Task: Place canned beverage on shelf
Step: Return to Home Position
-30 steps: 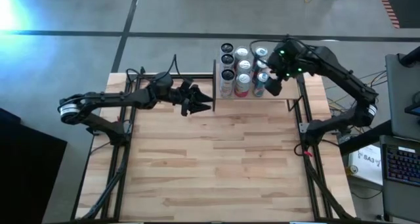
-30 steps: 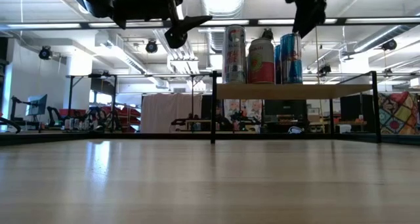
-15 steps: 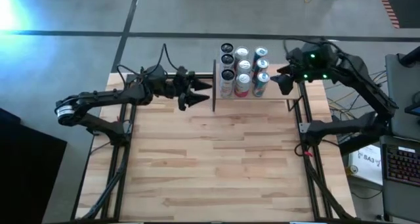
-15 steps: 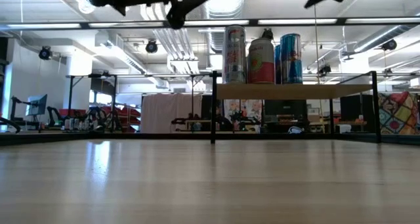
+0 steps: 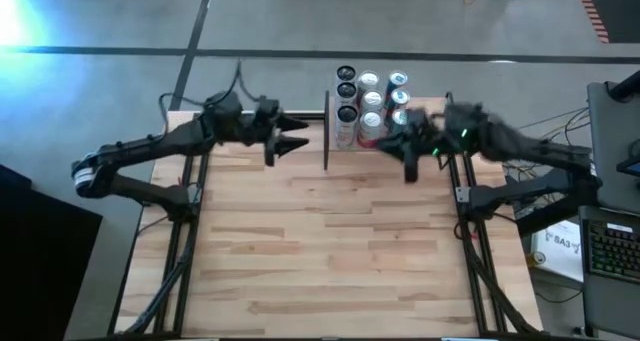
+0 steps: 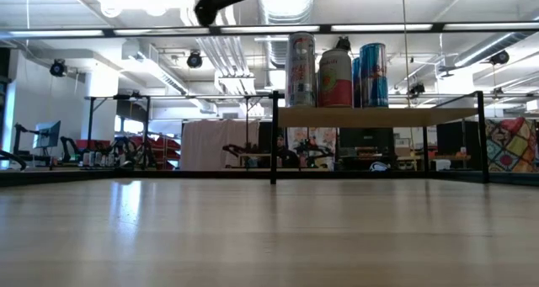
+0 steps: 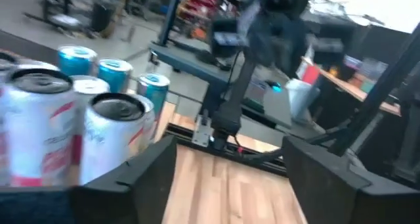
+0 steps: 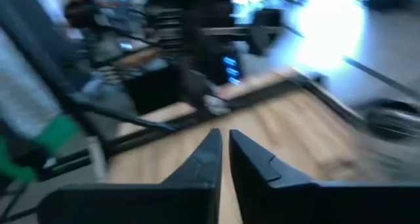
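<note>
Pale wood shelf (image 6: 375, 116) carries cans (image 5: 370, 106); we see left tool (image 5: 292, 139) spread apart left of it, right tool (image 5: 405, 159) pressed together above its near right edge.

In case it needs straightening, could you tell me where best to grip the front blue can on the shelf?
Around its mid-body, coming from the right: the blue can stands upright, the shelf is bare on that side, and a red-and-white can crowds its left.
</note>
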{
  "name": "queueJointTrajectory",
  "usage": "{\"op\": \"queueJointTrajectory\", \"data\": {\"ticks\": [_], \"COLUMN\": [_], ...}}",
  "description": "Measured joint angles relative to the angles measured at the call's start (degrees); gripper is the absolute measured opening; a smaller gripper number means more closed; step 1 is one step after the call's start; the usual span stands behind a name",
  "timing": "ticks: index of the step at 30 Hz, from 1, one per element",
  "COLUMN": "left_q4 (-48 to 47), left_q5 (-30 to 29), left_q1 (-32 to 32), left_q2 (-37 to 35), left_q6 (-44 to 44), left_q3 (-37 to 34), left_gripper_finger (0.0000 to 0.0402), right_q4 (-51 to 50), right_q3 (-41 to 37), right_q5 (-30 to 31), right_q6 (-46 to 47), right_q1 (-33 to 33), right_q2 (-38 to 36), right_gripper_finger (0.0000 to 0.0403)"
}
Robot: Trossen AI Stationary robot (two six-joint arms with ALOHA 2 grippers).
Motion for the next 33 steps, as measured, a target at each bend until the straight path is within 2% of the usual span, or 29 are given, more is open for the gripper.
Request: {"op": "queueJointTrajectory", "data": {"ticks": [3, 7, 13, 17, 21, 23, 25, 27, 29, 31, 33], "left_q4": [0.53, 0.31, 0.49, 1.01, 1.05, 1.11, 0.89, 0.81, 1.51, 4.78, 10.30], "left_q5": [-3.64, -5.90, -6.11, -5.90, -5.51, -3.73, -3.27, -3.38, -4.70, -5.81, -5.03], "left_q1": [-0.14, -0.06, 0.06, 0.04, -0.09, -0.16, -0.18, -0.17, -0.18, -0.16, -0.38], "left_q2": [-6.57, -16.00, -29.86, -38.68, -45.71, -48.14, -49.73, -50.24, -50.08, -49.41, -49.20], "left_q6": [-0.10, -0.96, -1.82, -1.47, -1.32, -1.79, -1.87, -4.37, -10.76, -15.44, -14.16], "left_q3": [-6.56, -15.69, -26.34, -32.66, -38.72, -41.77, -45.22, -49.00, -52.72, -56.03, -58.99], "left_gripper_finger": [0.0226, 0.0185, 0.0136, 0.0100, 0.0057, 0.0036, 0.0018, 0.0007, 0.0002, 0.0001, 0.0000], "right_q4": [12.59, 23.42, 26.66, 28.30, 43.13, 50.21, 50.71, 49.16, 49.00, 50.43, 53.29], "right_q3": [-6.65, -11.95, -14.87, -19.76, -29.46, -33.76, -36.38, -38.38, -40.02, -41.82, -44.08], "right_q5": [-0.11, -0.07, -0.01, -0.23, -1.72, -2.40, -2.66, -2.64, -2.66, -2.74, -3.06], "right_q6": [-1.54, -3.69, -8.97, -10.90, -7.09, -8.86, -10.43, -7.32, -2.89, -2.01, -3.91], "right_q1": [4.54, 8.15, 8.91, 8.25, 7.44, 7.52, 7.55, 7.51, 7.50, 7.54, 7.73], "right_q2": [0.77, 0.93, 0.09, -1.75, -3.17, -3.20, -3.18, -3.07, -3.03, -3.27, -3.61], "right_gripper_finger": [0.0012, 0.0009, 0.0009, 0.0009, 0.0009, 0.0009, 0.0009, 0.0009, 0.0009, 0.0009, 0.0009]}}
